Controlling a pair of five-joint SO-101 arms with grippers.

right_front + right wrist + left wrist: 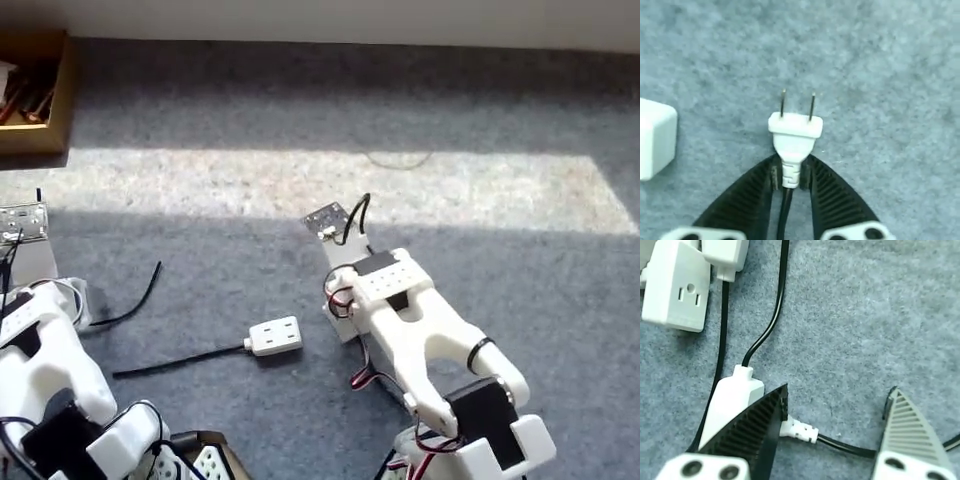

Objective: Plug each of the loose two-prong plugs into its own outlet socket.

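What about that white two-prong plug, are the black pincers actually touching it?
Touching. The right wrist view shows the right gripper shut on the two-prong plug, both fingers pressed against its narrow neck where the black cord enters.

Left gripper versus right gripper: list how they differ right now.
The left gripper is open; the right gripper is shut on a white two-prong plug. The left gripper holds nothing; the right gripper pinches the plug's neck, prongs pointing away. Both are above grey carpet.

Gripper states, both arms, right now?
Left gripper: open, holding nothing.
Right gripper: shut on the two-prong plug, gripped at its cord end.
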